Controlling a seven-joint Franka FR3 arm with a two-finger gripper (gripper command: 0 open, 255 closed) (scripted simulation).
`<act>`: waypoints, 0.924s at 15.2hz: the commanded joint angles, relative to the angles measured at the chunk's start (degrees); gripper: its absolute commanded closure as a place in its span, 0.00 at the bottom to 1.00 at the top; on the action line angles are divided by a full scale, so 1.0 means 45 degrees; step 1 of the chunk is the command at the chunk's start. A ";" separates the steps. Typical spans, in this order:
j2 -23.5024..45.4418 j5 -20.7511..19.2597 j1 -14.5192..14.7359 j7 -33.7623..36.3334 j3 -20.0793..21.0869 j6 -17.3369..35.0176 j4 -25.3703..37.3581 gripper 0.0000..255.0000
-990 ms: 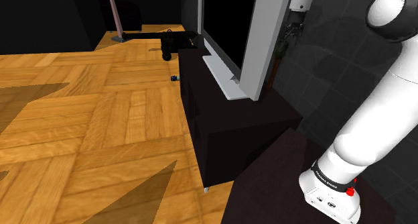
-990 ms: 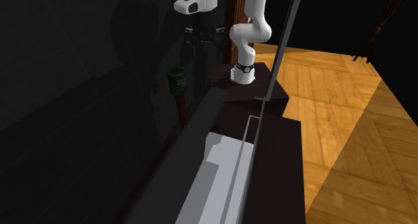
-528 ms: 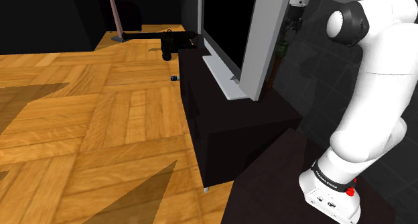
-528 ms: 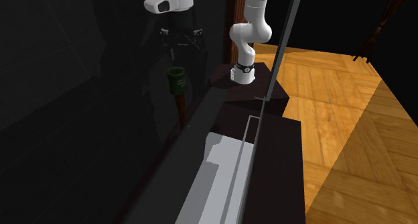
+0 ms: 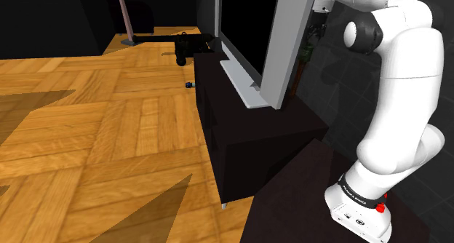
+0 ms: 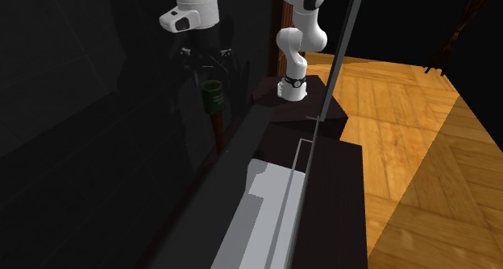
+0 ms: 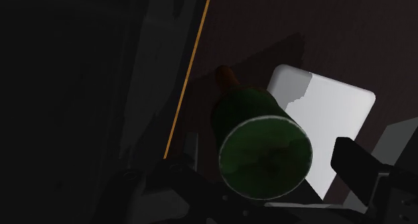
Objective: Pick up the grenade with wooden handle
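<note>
Tool (image 6: pixel 208 63) spread abv grenade (image 6: pixel 212 95); wall (image 6: pixel 97 106) close.

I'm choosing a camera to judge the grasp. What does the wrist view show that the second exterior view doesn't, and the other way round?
Wrist view adds: the grenade's round green end face, seen head-on between the open hand's fingers, neither touching it. Second exterior view adds: the white arm, the wood floor, and the hand hanging above the upright grenade. Both: the green head on its brown handle.
</note>
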 commanded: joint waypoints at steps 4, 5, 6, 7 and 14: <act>-0.0130 -0.0051 0.0141 -0.0007 -0.0001 0.0555 -0.0680 1.00; -0.0131 -0.0051 0.0142 -0.0007 0.0000 0.0556 -0.0681 1.00; -0.0145 -0.0058 0.0153 0.0001 -0.0001 0.0559 -0.0697 1.00; -0.0152 -0.0060 0.0158 0.0005 -0.0001 0.0560 -0.0704 1.00; -0.0109 -0.0044 0.0107 0.0006 -0.0002 0.0347 -0.0449 1.00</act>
